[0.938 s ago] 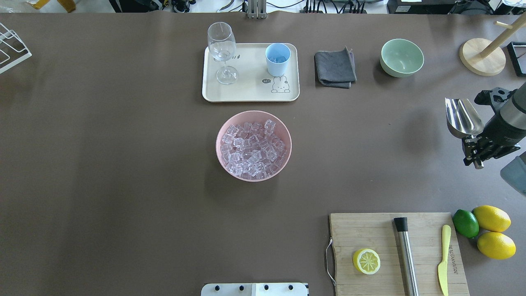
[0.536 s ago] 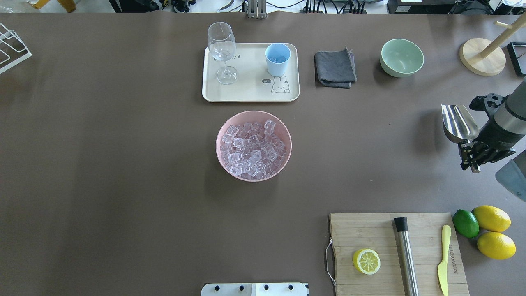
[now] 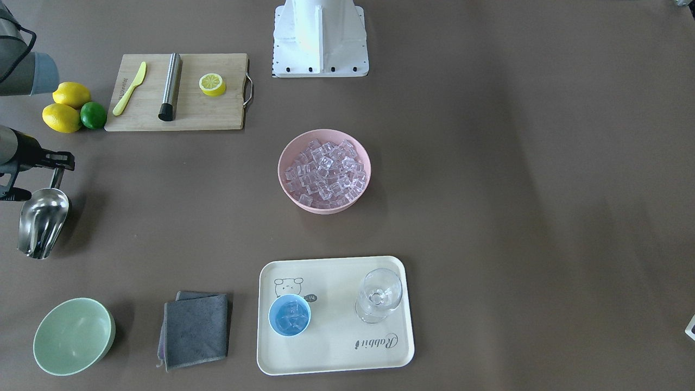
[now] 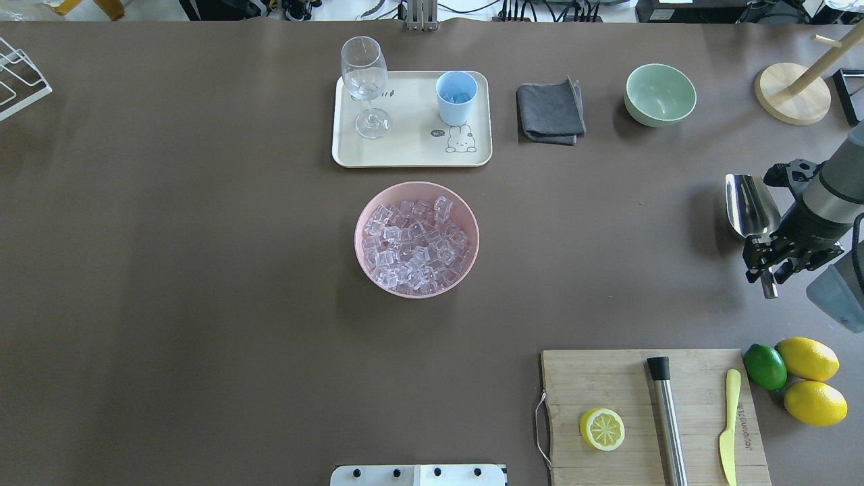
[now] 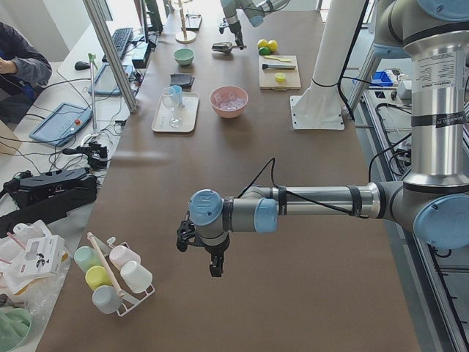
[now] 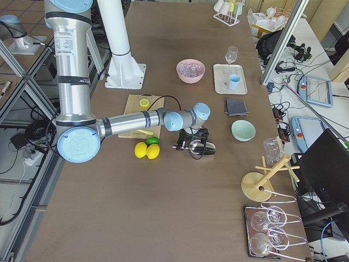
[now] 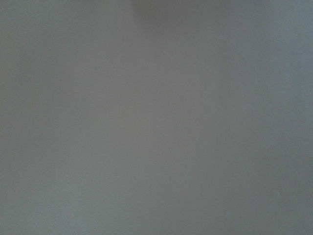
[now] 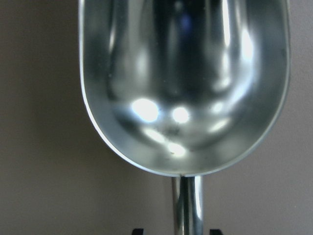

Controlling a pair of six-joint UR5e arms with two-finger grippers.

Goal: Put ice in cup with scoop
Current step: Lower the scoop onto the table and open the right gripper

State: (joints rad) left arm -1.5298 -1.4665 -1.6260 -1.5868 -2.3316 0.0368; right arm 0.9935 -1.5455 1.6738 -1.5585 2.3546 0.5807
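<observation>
Empty scoop (image 4: 749,202) let go at the table's (image 4: 202,304) right side
Well right of the tray (image 4: 412,152) and pink bowl (image 4: 476,236), the scoop lies with its handle between the right gripper's opening fingers. Some ice (image 3: 290,316) is seen in the cup (image 4: 456,111). Any further load should be dug shallowly and carried level. The left gripper is empty; whether it is open or closed cannot be told.

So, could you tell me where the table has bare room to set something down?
Most of the table's left half, beside the pink bowl and tray, is bare. So is the stretch between the pink bowl and the scoop, ahead of the cutting board. It is crowded along the far edge and around the lemons.
</observation>
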